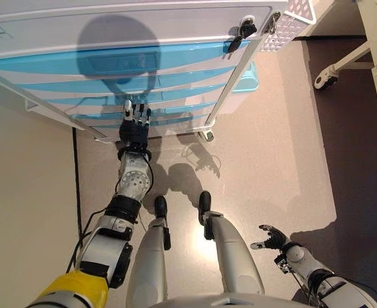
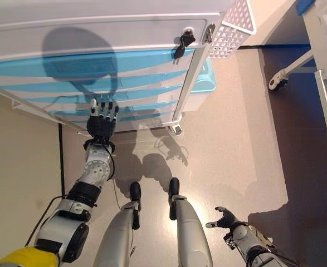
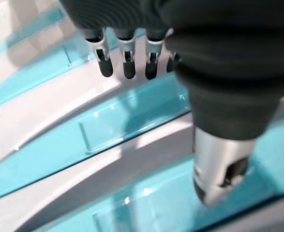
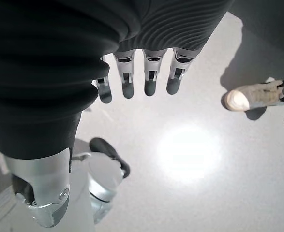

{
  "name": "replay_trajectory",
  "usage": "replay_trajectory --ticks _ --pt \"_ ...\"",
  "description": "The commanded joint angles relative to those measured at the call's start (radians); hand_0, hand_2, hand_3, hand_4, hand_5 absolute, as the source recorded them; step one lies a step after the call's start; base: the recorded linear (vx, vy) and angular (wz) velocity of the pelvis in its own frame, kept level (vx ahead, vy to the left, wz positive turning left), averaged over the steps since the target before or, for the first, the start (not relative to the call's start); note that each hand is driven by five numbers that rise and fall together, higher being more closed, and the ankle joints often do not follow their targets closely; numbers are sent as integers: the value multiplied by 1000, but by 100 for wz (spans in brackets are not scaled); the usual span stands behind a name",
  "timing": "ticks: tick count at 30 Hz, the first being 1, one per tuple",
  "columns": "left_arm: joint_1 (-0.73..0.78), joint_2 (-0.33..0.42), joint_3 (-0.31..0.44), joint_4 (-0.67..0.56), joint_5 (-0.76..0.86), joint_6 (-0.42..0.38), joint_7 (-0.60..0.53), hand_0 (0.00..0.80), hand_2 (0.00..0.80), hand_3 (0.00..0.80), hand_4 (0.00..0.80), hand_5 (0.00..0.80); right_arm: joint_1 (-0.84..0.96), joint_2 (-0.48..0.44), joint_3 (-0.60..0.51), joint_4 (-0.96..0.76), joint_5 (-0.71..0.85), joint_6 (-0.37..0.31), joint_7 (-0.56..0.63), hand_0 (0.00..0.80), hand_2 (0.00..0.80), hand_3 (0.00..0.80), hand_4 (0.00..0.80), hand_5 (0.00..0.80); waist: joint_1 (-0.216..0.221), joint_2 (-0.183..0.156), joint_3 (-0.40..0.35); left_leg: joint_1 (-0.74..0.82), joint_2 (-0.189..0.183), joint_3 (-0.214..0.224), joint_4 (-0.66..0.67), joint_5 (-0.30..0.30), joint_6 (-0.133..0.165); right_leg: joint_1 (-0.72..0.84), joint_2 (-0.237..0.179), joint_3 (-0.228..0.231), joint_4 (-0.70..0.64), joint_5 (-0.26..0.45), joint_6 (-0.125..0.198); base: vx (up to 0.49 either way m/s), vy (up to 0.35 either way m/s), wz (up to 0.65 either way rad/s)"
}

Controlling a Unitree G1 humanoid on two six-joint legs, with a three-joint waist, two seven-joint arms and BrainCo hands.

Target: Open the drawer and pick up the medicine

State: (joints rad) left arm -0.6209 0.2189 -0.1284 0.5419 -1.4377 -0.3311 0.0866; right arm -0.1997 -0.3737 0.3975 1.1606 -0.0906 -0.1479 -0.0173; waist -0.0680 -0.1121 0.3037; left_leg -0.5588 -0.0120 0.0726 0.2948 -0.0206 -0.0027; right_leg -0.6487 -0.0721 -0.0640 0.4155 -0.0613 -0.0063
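A white drawer cabinet (image 1: pixel 130 25) with several clear blue drawer fronts (image 1: pixel 79 83) stands before me; all drawers are closed. No medicine shows in any view. My left hand (image 1: pixel 134 128) is open, fingers straight, held up at the lower drawers just in front of a blue front. The left wrist view shows its fingers (image 3: pixel 125 63) close to a blue drawer handle (image 3: pixel 132 118), not touching it. My right hand (image 1: pixel 273 239) hangs low at my right side above the floor, open and empty.
A key bunch (image 1: pixel 239 33) hangs from the cabinet's top right corner. A white perforated basket (image 1: pixel 289 22) hangs on its right side. A caster wheel (image 1: pixel 206 135) sits under it. A bed frame wheel (image 1: pixel 324 78) stands at the right. A person's shoe (image 4: pixel 253 99) shows on the floor.
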Motion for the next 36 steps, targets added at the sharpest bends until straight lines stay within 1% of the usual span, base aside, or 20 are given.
replay_trajectory --ticks 1,15,16,19,20,21,22,23,24,25,26,27,28,29,30,31,32,33,35,36 --pt "-266 116 21 -173 88 -88 -143 0 0 0 0 0 66 -62 50 21 -29 5 10 0 0 0 0 0 -1 18 -103 -13 -51 -31 49 -69 43 43 7 9 -3 47 56 0 0 0" --pt "-303 123 -10 -214 73 -86 -178 0 0 0 0 0 64 -61 69 23 -35 6 22 0 0 0 0 0 2 10 -120 37 -48 -38 47 -75 40 98 11 8 -5 31 54 -8 0 0" --pt "-304 123 -10 -215 73 -87 -178 0 0 0 0 0 63 -61 68 23 -35 5 22 0 0 0 0 0 1 7 -115 24 -48 -27 45 -45 45 89 7 0 -13 59 47 -110 3 -2" --pt "-305 125 -8 -226 69 -88 -178 0 0 0 0 0 60 -58 70 25 -37 6 23 0 0 0 0 0 4 9 -112 28 -49 -27 46 -44 45 95 5 -2 -13 57 47 -9 4 -1" --pt "-304 124 -8 -225 69 -88 -177 0 0 0 0 0 60 -57 71 26 -37 6 23 0 0 0 0 0 5 11 -118 40 -49 -38 47 -72 40 104 10 6 -7 32 54 0 0 0" --pt "-302 124 -10 -228 70 -88 -178 0 0 0 0 0 59 -57 70 26 -37 6 24 0 0 0 0 0 5 11 -112 27 -50 -26 48 -44 46 94 5 -2 -11 57 47 92 5 -1" --pt "-301 125 -8 -230 71 -88 -177 0 0 0 0 0 61 -56 69 26 -37 6 24 0 0 0 0 0 6 13 -117 39 -51 -37 48 -71 41 103 9 6 -4 30 53 -114 9 -2" --pt "-301 126 -10 -233 74 -89 -177 104 104 104 104 104 60 -56 69 26 -37 6 24 0 0 0 0 0 6 12 -111 29 -50 -26 46 -43 46 95 5 -2 -8 55 46 86 7 -3" --pt "-300 126 -14 -231 80 -87 -177 195 195 195 195 195 61 -56 70 27 -38 7 25 0 0 0 0 0 7 14 -116 42 -51 -38 46 -70 41 103 9 7 0 29 53 -119 14 -3" --pt "-303 126 -10 -228 85 -88 -176 417 417 417 417 417 63 -56 70 27 -40 6 25 0 0 0 0 0 6 13 -112 33 -51 -27 40 -42 47 94 5 -1 -5 54 45 0 0 0" --pt "-304 126 -10 -228 85 -88 -176 496 496 496 496 496 63 -56 70 27 -40 6 25 0 0 0 0 0 6 12 -112 33 -51 -27 40 -41 47 95 4 -1 -4 54 45 0 0 0" --pt "-311 127 -10 -222 93 -91 -171 524 524 524 524 524 63 -56 72 31 -41 7 25 0 0 0 0 0 7 14 -117 46 -51 -38 39 -68 41 104 8 8 3 29 52 0 0 0" --pt "-325 120 -7 -207 93 -94 -163 787 787 787 787 787 63 -55 75 30 -44 7 25 0 0 0 0 0 4 10 -113 36 -50 -26 36 -39 46 94 5 -1 -2 53 45 87 6 -1" --pt "-326 120 -8 -206 93 -94 -163 800 800 800 800 800 63 -55 75 30 -44 7 25 0 0 0 0 0 4 12 -118 48 -51 -37 36 -66 41 102 9 8 4 28 52 -110 1 -3" --pt "-335 119 -7 -199 94 -97 -161 800 800 800 800 800 64 -55 76 29 -43 8 25 0 0 0 0 0 2 8 -112 37 -50 -26 34 -37 45 95 5 -1 -2 54 44 98 -7 -4" --pt "-340 119 -6 -194 96 -99 -159 800 800 800 800 800 66 -54 78 32 -45 8 25 0 0 0 0 0 1 9 -119 50 -50 -38 31 -63 40 105 10 7 2 29 52 -94 -11 -5" --pt "-349 114 -3 -190 103 -105 -152 800 800 800 800 800 67 -53 81 34 -50 8 24 0 0 0 0 0 2 5 -116 43 -48 -28 21 -33 44 101 6 -3 -9 55 46 110 -11 -3" --pt "-349 113 -3 -190 103 -104 -152 800 800 800 800 800 67 -53 81 35 -50 9 24 0 0 0 0 0 2 7 -122 56 -49 -40 21 -60 39 110 10 6 -3 30 53 0 0 0" --pt "-363 108 -2 -189 108 -112 -144 800 800 800 800 800 63 -54 85 35 -52 8 22 0 0 0 0 0 1 4 -117 50 -46 -28 10 -27 41 108 5 -4 -18 56 47 0 0 0" --pt "-368 108 -3 -190 112 -115 -140 800 800 800 800 800 63 -54 86 37 -51 9 22 0 0 0 0 0 1 5 -125 64 -47 -40 4 -52 35 117 10 5 -16 31 54 -89 -11 0"
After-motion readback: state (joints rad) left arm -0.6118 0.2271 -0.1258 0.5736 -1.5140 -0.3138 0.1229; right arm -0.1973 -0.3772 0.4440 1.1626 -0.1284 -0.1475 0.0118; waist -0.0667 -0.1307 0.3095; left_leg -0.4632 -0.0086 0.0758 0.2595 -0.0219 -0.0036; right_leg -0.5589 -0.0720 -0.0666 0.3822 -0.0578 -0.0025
